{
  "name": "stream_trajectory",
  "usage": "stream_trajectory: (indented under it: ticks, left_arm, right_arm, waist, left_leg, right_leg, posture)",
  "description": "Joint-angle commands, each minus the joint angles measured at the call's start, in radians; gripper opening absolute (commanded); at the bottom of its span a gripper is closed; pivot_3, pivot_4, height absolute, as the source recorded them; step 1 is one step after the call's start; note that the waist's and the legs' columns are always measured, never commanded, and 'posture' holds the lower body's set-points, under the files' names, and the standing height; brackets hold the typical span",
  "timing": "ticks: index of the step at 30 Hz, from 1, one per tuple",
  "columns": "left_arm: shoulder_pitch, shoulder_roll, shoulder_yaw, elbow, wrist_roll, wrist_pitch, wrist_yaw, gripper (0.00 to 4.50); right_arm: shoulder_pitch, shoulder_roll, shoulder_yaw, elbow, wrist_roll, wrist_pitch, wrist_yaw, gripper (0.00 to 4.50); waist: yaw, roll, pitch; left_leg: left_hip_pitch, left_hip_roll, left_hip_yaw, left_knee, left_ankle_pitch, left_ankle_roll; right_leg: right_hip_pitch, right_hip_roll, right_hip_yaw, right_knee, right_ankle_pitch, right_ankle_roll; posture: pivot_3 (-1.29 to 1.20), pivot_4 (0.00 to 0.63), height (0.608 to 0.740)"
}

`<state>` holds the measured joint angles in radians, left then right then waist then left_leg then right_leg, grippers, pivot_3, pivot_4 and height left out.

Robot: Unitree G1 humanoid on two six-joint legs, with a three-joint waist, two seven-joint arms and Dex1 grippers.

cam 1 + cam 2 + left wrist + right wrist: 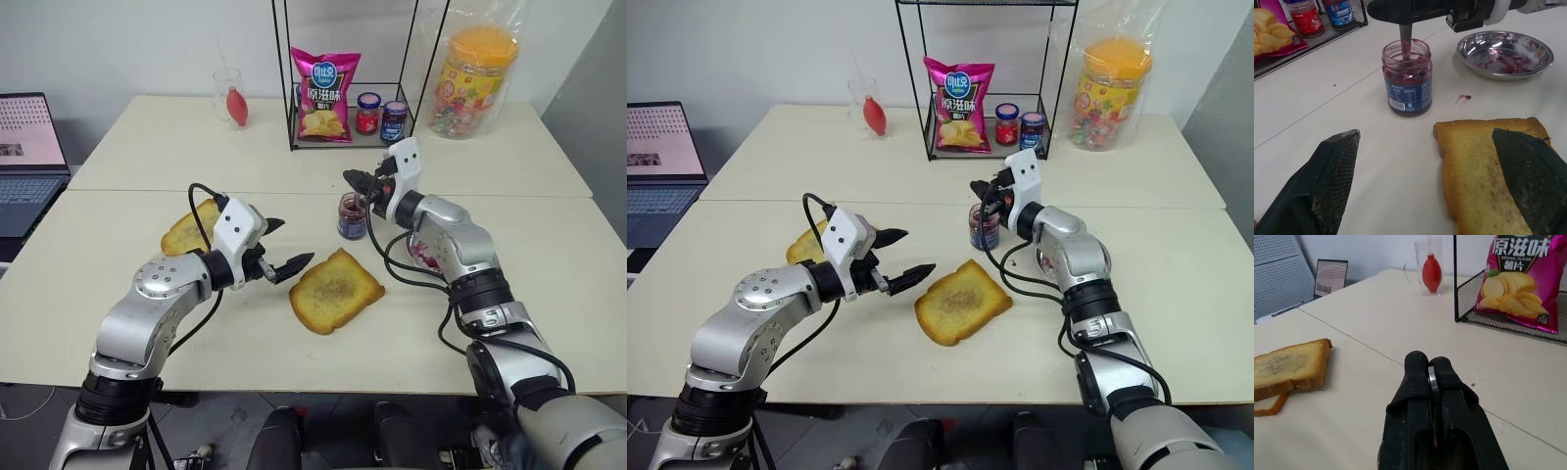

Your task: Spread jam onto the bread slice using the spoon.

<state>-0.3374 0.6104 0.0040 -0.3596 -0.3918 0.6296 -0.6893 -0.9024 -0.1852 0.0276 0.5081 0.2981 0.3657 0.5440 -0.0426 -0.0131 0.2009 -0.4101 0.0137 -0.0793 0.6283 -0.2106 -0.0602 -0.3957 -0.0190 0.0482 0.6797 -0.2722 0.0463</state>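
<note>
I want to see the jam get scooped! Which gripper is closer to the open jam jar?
The right gripper. It hangs right over the open jam jar, holding the spoon dipped inside. The left gripper sits open beside the bread slice, farther away.

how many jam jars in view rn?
3. One open jar stands on the table beside the bread slice, with the spoon in it, held by the right pincer. Two capped jars, red and blue, on the wire rack's bottom shelf. More could be hidden.
</note>
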Motion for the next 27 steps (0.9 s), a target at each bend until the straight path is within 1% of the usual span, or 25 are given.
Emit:
stream_trajectory:
  ticks: [1, 5, 12, 27]
  left_arm:
    - [-0.018, 0.006, -0.004, -0.024, 0.006, -0.018, -0.006, 4.5]
    - [-0.023, 0.0, -0.011, -0.018, 0.01, -0.025, -0.008, 4.5]
    - [-0.032, -0.008, -0.025, -0.012, 0.014, -0.032, -0.006, 4.5]
    - [-0.042, -0.021, -0.041, 0.006, 0.026, -0.051, -0.009, 4.5]
  right_arm:
    - [-0.039, 0.015, -0.058, -0.026, 0.043, 0.071, -0.017, 0.03]
    - [-0.05, 0.043, -0.135, -0.023, 0.107, 0.149, -0.067, 0.03]
    - [-0.069, 0.058, -0.223, -0.011, 0.168, 0.231, -0.112, 0.03]
    - [-0.11, 0.087, -0.358, 0.01, 0.286, 0.326, -0.19, 0.03]
  waist:
    - [0.0, 0.0, 0.0]
    - [0.0, 0.0, 0.0]
    - [-0.001, 0.0, 0.0]
    - [-0.007, 0.0, 0.0]
  left_leg:
    - [0.0, 0.0, 0.0, 0.0, 0.0, 0.0]
    - [0.0, 0.0, 0.0, 0.0, 0.0, 0.0]
    - [0.0, 0.0, 0.0, 0.0, 0.0, 0.0]
    - [-0.001, 0.0, 0.0, -0.001, 0.0, 0.0]
  right_leg:
    - [0.0, 0.0, 0.0, 0.0, 0.0, 0.0]
    - [0.0, 0.0, 0.0, 0.0, 0.0, 0.0]
    - [0.0, 0.0, 0.0, 0.0, 0.0, 0.0]
    - [-0.001, 0.0, 0.0, 0.0, 0.0, 0.0]
  posture:
    - [0.0, 0.15, 0.74]
    - [0.0, 0.15, 0.74]
    - [0.0, 0.15, 0.74]
    - [0.0, 0.15, 0.74]
